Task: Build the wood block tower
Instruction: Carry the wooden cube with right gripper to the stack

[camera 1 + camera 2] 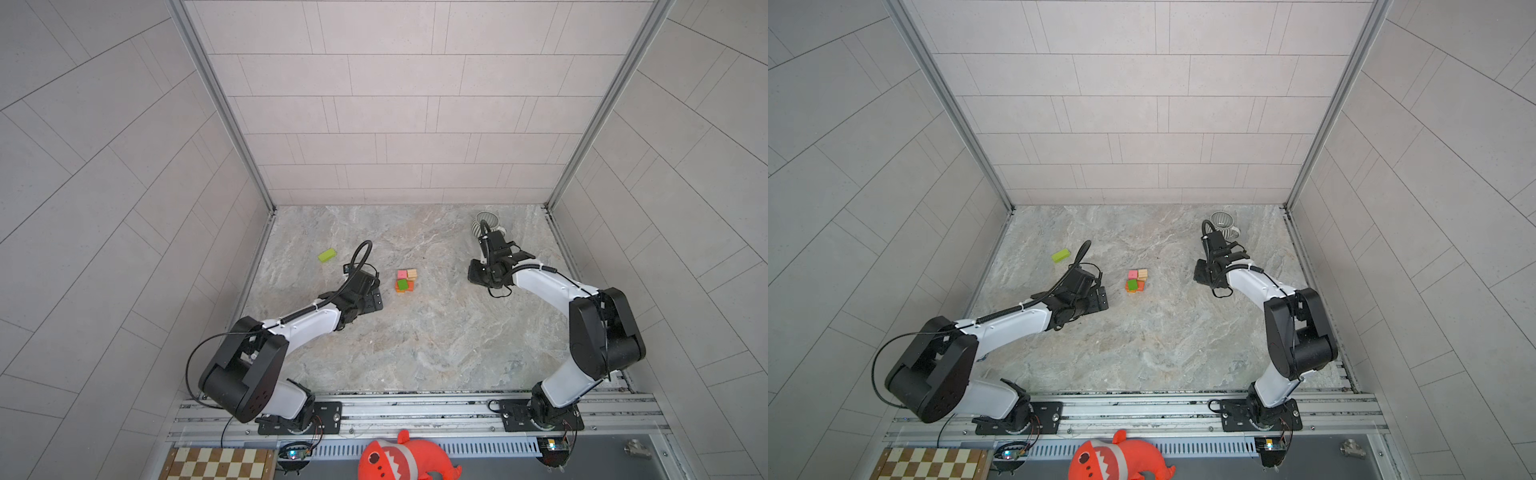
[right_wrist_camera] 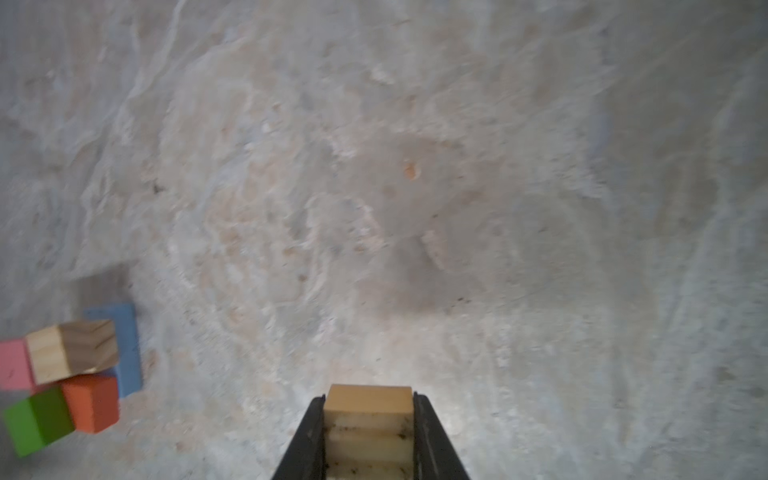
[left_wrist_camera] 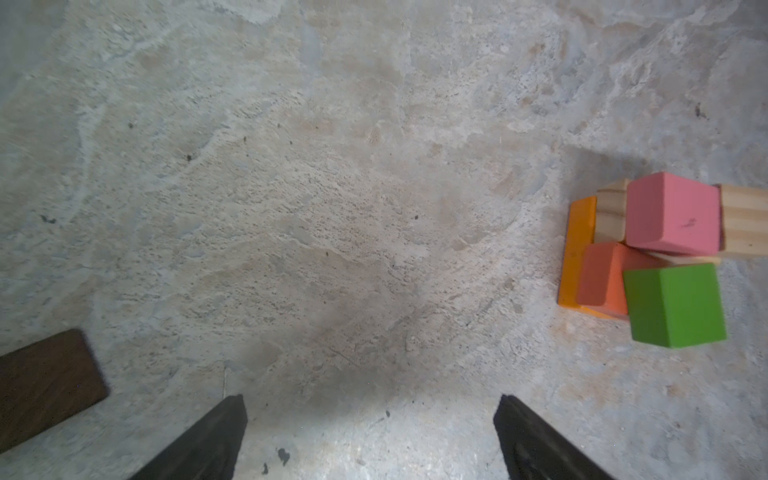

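Observation:
The wood block tower (image 1: 406, 280) (image 1: 1136, 280) is a low cluster mid-table in both top views. It has a pink block (image 3: 673, 214), a green block (image 3: 675, 305), an orange block (image 3: 602, 278) and tan blocks (image 2: 70, 351), with a blue piece (image 2: 124, 345) beneath. My right gripper (image 2: 368, 405) hangs above bare table to the right of the cluster, shut on a tan block (image 2: 368, 395). Left of the cluster, my left gripper (image 3: 370, 405) stands open and empty over the table. A dark brown block (image 3: 45, 382) lies beside it. A lime green block (image 1: 327, 254) lies apart at the left.
A grey-and-white striped mug (image 1: 486, 222) (image 1: 1223, 222) stands at the back right, just behind the right arm (image 1: 540, 282). Tiled walls close in three sides. A red plush shark (image 1: 405, 459) and a checkerboard (image 1: 220, 463) lie beyond the front rail.

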`<state>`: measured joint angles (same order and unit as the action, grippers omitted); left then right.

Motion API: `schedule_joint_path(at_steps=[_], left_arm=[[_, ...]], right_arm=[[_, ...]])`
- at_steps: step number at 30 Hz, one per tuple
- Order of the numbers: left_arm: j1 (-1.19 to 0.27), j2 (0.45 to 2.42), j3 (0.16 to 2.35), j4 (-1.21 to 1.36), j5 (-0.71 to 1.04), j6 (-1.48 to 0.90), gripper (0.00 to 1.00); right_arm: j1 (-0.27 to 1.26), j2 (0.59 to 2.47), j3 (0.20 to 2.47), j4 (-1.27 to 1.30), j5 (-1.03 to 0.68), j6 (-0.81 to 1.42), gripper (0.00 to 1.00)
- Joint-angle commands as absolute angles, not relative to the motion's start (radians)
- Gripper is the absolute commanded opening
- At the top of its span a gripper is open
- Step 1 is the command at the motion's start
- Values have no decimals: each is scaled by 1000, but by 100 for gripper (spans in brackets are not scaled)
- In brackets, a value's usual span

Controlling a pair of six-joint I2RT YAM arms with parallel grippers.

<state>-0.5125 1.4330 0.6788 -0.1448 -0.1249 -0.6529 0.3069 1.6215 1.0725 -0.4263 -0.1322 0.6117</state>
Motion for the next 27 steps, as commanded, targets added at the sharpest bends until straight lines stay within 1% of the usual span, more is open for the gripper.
schedule_joint_path(at_steps=[1, 6, 10, 16, 27], left_arm=[[-503, 1401, 672, -174, -143, -632, 100], [-481, 1412, 670, -167, -112, -629, 100], [-473, 1425, 669, -158, -88, -629, 100], [-468, 1438, 667, -148, -77, -633, 100], [-466, 1448, 663, -135, -57, -643, 100]], right_arm=[[391, 1617, 1114, -457, -148, 635, 24], [503, 1690, 1201, -469, -134, 626, 24], [553, 1759, 1274, -489, -111, 622, 24], [611, 1820, 1335, -499, -82, 618, 24], [666, 1902, 1406, -497, -77, 625, 24]])
